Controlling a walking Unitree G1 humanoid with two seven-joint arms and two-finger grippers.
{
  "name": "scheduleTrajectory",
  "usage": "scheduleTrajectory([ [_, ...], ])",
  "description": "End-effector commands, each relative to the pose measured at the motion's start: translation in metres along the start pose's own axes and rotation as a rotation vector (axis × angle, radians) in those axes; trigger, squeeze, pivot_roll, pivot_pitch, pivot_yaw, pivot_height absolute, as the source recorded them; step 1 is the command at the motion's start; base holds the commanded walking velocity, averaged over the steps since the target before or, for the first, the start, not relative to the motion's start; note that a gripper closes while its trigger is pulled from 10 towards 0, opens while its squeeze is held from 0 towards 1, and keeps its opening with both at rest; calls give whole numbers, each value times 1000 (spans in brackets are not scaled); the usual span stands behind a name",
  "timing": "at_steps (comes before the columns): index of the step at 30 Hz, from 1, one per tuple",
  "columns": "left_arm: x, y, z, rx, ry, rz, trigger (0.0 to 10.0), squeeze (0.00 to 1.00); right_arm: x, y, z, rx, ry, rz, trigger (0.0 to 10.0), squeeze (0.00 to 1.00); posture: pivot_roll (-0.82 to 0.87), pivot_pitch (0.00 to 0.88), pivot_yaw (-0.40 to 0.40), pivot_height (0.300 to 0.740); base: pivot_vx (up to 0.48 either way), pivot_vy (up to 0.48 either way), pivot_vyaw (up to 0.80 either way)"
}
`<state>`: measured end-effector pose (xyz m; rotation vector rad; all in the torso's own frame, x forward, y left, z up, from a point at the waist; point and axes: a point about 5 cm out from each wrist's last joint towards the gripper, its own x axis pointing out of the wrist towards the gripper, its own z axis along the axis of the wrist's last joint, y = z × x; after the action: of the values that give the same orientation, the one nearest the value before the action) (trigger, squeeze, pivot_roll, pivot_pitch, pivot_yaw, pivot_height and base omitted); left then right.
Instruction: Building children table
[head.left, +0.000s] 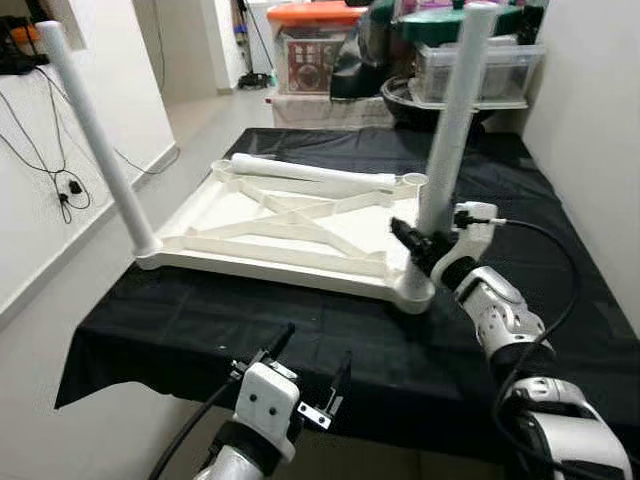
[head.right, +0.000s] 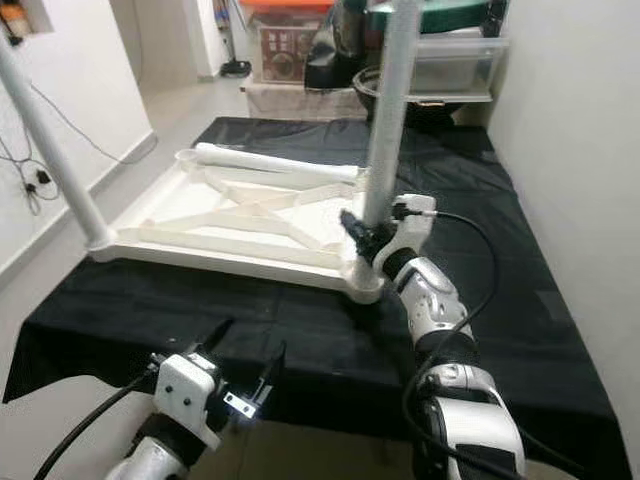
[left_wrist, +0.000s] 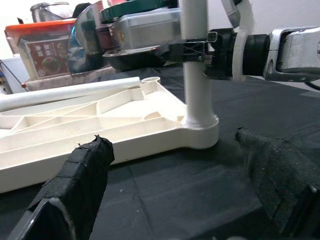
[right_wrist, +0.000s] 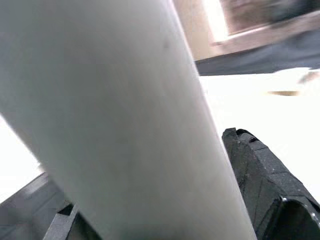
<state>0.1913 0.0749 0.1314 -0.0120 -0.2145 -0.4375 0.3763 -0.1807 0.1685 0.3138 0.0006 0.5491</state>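
Black-draped counter (head.left: 520, 330) carrying upturned white tabletop (head.left: 290, 230). Right claw (head.left: 418, 245) clenched low on upright leg (head.left: 450, 130) at tabletop's 4 o'clock corner, long axis vertical. Left claw (head.left: 310, 375) released, hovering near, leg lying toward its 1 o'clock.

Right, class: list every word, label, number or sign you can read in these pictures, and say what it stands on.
No text can be read.
Red printed label on the clear plastic storage box with the orange lid: too blurred to read.
White plastic tabletop panel, white plastic table legs: no markings.
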Motion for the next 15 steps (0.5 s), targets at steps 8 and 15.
scheduleTrajectory([
  [8, -1, 1, -2, 3, 14, 7, 10000, 0, -7, 39, -1, -28, 147, 605, 10000, 0, 36, 0, 9, 740, 0, 0, 0],
  [15, -2, 1, -2, 4, 15, 5, 10000, 0, -6, 52, 3, -31, 152, 755, 10000, 0, 39, 0, 12, 740, 0, 0, 0],
])
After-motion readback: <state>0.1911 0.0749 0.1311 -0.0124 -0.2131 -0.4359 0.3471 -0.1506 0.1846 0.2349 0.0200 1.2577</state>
